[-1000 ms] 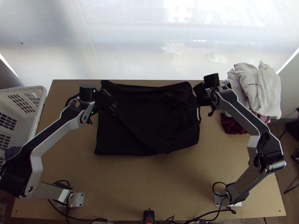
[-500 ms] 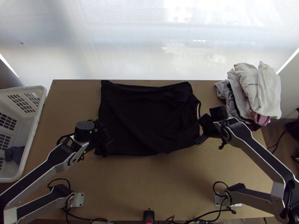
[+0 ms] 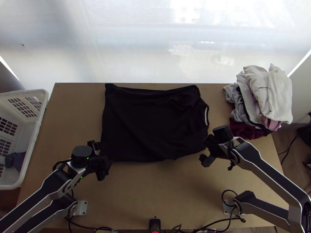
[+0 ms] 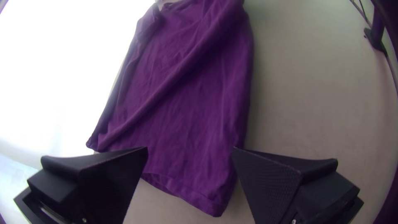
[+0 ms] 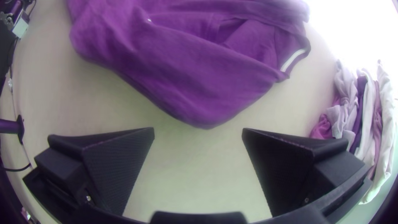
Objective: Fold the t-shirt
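Have black t-shirt (image 3: 151, 120) lying on the far part of the brown surface (image 3: 167, 194), laid out fairly flat as a wide block with a diagonal ridge over it. Note a thin white strip (image 3: 206, 116) along the right-hand edge.

Find left pincer (image 3: 98, 156) at the t-shirt's near left corner, released, with fingers (image 4: 271, 182) wide apart. Can't tell about contact with the cloth. Find right pincer (image 3: 207, 150) at the near right corner, also released and gripping nothing; in right wrist view, see t-shirt just beyond the fingertips.

Log clothes pile (image 3: 268, 91) at the far right, with white on top and maroon low down. Log white basket (image 3: 35, 130) beside the surface at left, with dark cloth (image 3: 15, 160) inside. Log black cables (image 3: 87, 226) along the near edge.
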You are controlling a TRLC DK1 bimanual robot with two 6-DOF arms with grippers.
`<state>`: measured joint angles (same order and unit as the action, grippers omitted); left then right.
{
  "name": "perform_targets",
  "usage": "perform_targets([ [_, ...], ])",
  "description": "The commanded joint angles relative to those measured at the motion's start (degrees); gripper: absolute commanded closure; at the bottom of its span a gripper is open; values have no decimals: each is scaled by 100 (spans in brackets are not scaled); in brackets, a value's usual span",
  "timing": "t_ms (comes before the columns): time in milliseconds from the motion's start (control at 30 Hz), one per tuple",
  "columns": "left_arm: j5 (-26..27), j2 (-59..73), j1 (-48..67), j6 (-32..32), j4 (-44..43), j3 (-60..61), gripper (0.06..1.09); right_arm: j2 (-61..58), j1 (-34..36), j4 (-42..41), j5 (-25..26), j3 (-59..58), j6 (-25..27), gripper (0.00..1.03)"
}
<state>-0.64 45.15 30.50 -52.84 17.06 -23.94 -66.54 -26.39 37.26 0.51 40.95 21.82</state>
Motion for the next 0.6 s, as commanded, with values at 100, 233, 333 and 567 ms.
perform_targets([
  [100, 21, -392, -141, -403, -282, 558, 11, 106, -745, -148, 177, -351, -398, 5],
  [233, 38, -234, -194, -403, -563, 637, 14, 80, -753, -482, 379, -465, -398, 5],
  [333, 64, -173, -246, -420, -766, 681, 17, 63, -753, -781, 599, -544, -346, 5],
  [567, 108, 179, -396, -429, -1161, 681, 32, -60, -903, -1370, 968, -676, -337, 10],
])
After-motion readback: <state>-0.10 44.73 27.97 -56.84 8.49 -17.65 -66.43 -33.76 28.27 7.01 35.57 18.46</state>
